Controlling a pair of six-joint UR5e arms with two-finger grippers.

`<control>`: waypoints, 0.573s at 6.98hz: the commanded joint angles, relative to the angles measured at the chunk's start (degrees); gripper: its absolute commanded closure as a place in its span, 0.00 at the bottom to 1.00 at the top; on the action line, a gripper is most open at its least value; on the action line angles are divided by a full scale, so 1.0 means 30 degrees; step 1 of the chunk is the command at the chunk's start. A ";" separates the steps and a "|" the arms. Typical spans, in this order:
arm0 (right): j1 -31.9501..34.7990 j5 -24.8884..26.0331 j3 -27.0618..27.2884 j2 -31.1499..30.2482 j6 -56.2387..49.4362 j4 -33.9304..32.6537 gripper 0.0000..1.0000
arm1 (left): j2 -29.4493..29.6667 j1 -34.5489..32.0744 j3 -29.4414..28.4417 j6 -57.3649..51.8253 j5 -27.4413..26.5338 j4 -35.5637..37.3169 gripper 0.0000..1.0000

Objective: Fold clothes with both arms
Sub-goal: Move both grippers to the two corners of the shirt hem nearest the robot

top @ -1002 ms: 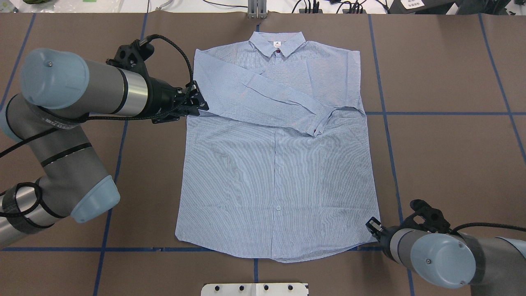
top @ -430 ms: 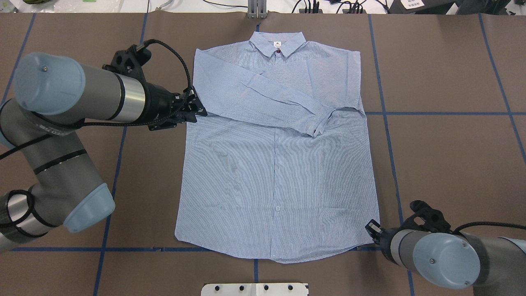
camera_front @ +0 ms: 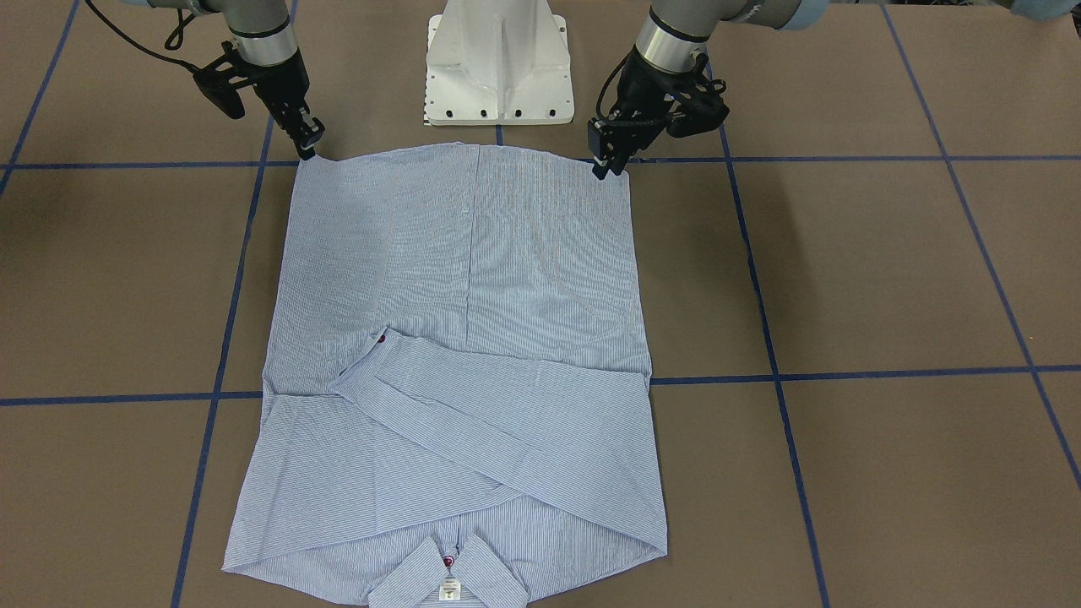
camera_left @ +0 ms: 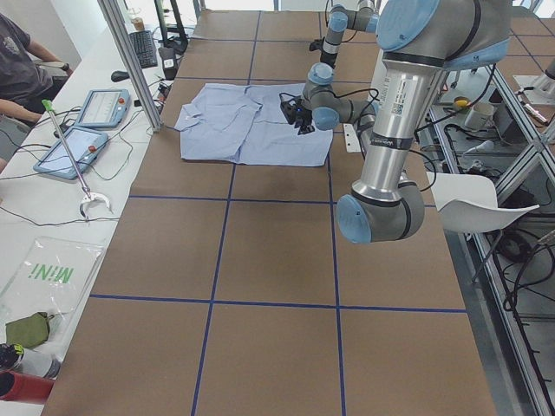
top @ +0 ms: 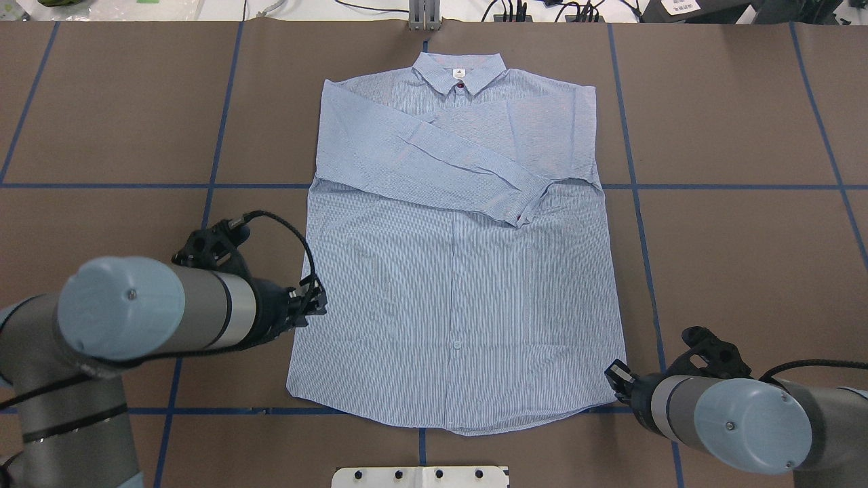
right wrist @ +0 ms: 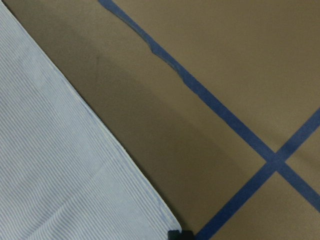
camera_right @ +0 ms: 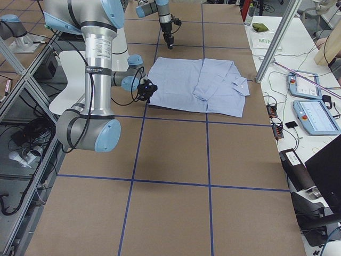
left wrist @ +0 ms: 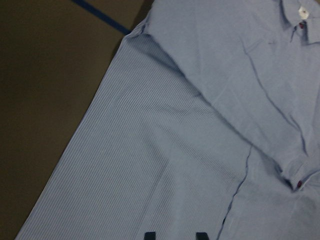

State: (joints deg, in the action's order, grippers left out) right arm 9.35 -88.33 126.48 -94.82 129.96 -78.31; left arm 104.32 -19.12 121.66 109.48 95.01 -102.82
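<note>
We stand in a robotics lab: control tablets (camera_left: 100,108), aluminium posts (camera_left: 130,61) and a grid-taped table (top: 746,271) (a person (camera_left: 19,61) sits alongside).

shirt collar (camera_front: 490,570) cut off by front view's edge; right end effector (camera_front: 306,150): closed.

The shirt (top: 454,285) is light blue with fine white stripes, dark red buttons (top: 460,85) and a white neck label (top: 458,72). The counter (top: 732,271) is brown, crossed by blue tape lines (top: 732,186). The left arm (top: 203,315) and right arm (top: 658,403) are silver-grey with light-blue caps (top: 122,315) and black cables (top: 298,237). The base (camera_front: 498,59) is white.
</note>
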 commanded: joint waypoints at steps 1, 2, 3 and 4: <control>0.0368 -0.0469 -0.0003 -0.0032 -0.0018 -0.0029 1.00 | -0.2101 0.1656 0.0082 0.0686 -0.1436 0.0203 0.62; 0.0397 -0.0469 -0.0003 -0.0004 -0.0047 -0.0059 1.00 | -0.1992 0.1947 -0.0413 0.0918 -0.1437 0.0232 0.62; 0.0397 -0.0498 -0.0032 -0.0004 -0.0047 -0.0059 1.00 | -0.1672 0.2269 -0.0940 0.0920 -0.1408 0.0203 0.62; 0.0397 -0.0469 -0.0032 -0.0004 -0.0047 -0.0059 1.00 | -0.1147 0.2331 -0.1293 0.0920 -0.1407 0.0261 0.63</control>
State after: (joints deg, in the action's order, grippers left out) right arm 10.50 -89.75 126.42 -94.84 129.83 -78.47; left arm 99.46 -12.73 119.28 112.14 90.82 -102.16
